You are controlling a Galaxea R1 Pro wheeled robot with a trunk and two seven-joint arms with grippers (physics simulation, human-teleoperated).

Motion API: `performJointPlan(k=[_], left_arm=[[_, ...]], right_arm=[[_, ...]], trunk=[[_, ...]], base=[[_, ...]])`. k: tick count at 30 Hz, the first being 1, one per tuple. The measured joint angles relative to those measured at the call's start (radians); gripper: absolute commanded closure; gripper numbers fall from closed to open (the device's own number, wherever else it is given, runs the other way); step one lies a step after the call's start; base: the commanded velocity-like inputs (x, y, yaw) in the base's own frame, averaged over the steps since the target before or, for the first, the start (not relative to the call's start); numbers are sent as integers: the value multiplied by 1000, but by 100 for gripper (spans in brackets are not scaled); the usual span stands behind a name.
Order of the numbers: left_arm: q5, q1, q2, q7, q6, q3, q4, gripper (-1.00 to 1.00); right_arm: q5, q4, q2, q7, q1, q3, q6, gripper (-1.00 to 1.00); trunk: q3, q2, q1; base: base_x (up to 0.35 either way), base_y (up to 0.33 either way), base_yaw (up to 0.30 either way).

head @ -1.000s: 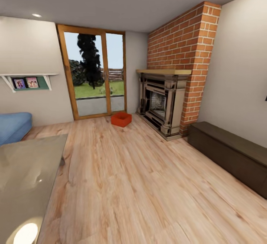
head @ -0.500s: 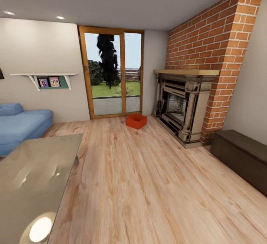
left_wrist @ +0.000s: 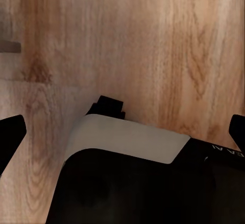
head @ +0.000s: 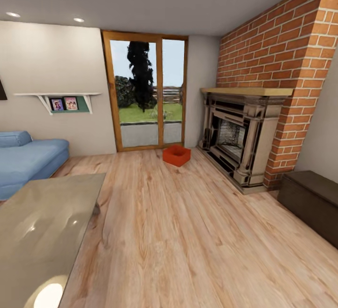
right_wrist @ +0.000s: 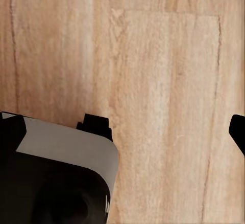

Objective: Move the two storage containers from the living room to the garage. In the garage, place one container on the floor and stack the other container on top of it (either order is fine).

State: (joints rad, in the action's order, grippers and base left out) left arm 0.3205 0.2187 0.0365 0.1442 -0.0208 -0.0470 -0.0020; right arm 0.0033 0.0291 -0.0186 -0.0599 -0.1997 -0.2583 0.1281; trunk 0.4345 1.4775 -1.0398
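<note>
One bin seen: a red-orange bin [head: 177,155] sits on the wood floor [head: 188,233] at about 12 o'clock, well apart from the robot, just before the glass door [head: 149,93] and near the fireplace [head: 237,141].
Second bin: I cannot tell where it is; it may be nested in the first or elsewhere.
Room: living room, with a sofa [head: 26,160] at 10 o'clock, a glass table [head: 44,233] close at 8 o'clock, a dark bench [head: 312,200] at 3 o'clock, and a brick chimney [head: 281,64] at 2 o'clock.
Left end effector [left_wrist: 122,132]: fingers [left_wrist: 10,134] spread wide at the edges of its wrist view, holding nothing, over bare planks.
Right end effector [right_wrist: 122,127]: fingers [right_wrist: 237,132] likewise wide apart and holding nothing, over bare planks.
Step, as I judge it: the approach to the bin; no pickup has begun.
Risk, table: the base could clip the table edge if the path drifts toward 9 o'clock.
Risk, hearth: stopping too far toward 1 o'clock could leave an arm cramped against the fireplace during the reach.
Risk, grasp: the bin's smooth walls may slip from a one-sided pinch, so a poorly squared stop could tip it.
Risk, count: taking only one bin to the garage would leave the stack unfinished.
</note>
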Motion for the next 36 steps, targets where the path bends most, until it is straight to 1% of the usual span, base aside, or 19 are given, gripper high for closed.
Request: performJointPlan(k=[14,30,36], left_arm=[[0,0,0,0,2,-1,0,-100],[1,0,-2,0,2,0,-1,-100],[0,0,-1,0,2,0,-1,-100]], right_arm=[[-1,0,0,0,0,0,0,-100],[-3,0,8,0,0,1,-2,-100],[-3,0,4,0,0,3,-1,-100]], trunk=[[0,0,0],[0,0,0],[0,0,0]], base=[[326,0,0],[326,0,1],[326,0,146]])
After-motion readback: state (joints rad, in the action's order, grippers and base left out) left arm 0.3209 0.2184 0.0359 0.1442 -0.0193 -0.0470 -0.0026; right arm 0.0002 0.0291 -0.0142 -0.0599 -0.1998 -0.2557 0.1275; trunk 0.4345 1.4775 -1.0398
